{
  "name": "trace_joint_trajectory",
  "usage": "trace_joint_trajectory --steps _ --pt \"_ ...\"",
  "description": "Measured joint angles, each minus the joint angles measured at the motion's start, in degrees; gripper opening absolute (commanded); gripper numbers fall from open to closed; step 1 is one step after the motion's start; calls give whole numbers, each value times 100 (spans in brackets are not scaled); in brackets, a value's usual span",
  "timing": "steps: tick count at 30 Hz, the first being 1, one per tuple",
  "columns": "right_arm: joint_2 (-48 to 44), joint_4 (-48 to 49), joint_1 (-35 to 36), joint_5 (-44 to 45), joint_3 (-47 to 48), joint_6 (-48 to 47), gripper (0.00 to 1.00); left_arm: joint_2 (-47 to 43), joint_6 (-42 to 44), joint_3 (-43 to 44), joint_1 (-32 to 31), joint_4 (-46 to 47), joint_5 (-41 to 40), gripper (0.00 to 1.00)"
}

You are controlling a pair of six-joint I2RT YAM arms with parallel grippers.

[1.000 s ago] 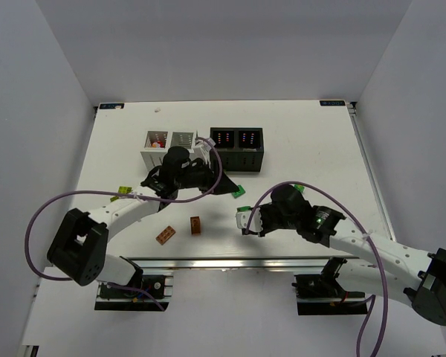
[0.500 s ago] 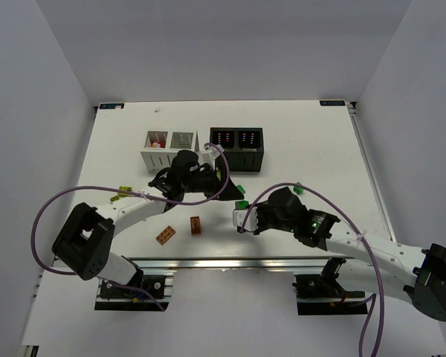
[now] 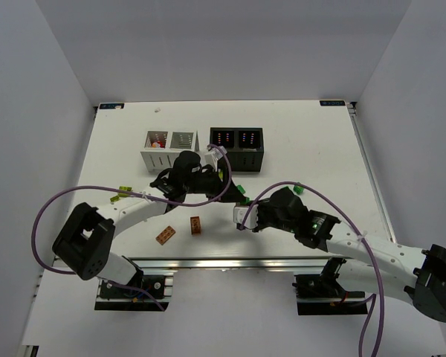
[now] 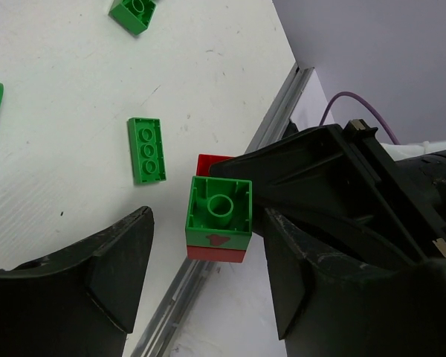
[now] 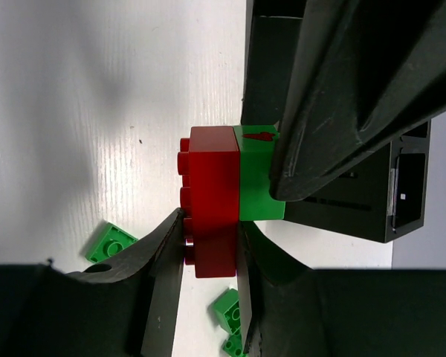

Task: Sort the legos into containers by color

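Note:
A red lego [image 5: 212, 216] with a green lego [image 5: 256, 178] stuck to it hangs above the table. My right gripper [image 5: 208, 230] is shut on the red one. In the left wrist view the green lego [image 4: 219, 212] sits between the fingers of my left gripper [image 4: 208, 282], which stands open with a gap on each side. In the top view the left gripper [image 3: 227, 192] and the right gripper [image 3: 244, 214] meet at mid-table. The white container [image 3: 171, 149] and the black container [image 3: 236, 146] stand behind them.
Two brown-orange legos [image 3: 165, 236] [image 3: 196, 224] lie near the front rail. Yellow-green legos [image 3: 121, 193] lie at the left. Loose green legos [image 4: 147, 149] [image 3: 298, 189] lie on the table around the grippers. The left arm's cable loops over the table's left side.
My left gripper has swung right and forward until it straddles the green lego. My right gripper has shifted slightly forward with the pair of legos in its hold.

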Motion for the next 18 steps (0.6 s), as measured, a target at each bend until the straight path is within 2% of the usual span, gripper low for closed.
trace_joint_trajectory --steps 10,11,13,14,17,18 --pt "-90 107 0 35 -81 22 0 149 2 83 -66 9 52 55" --pt "-90 103 0 28 -81 22 0 149 0 83 -66 22 83 49" --pt "-90 96 0 20 -85 24 0 149 -17 92 -74 55 131 42" --pt "-90 92 4 22 -85 28 0 149 4 96 -85 59 144 32" --pt "-90 96 7 15 -85 35 0 149 22 96 -87 63 175 16" --pt "-90 96 9 13 -85 35 0 149 28 96 -87 61 179 14"
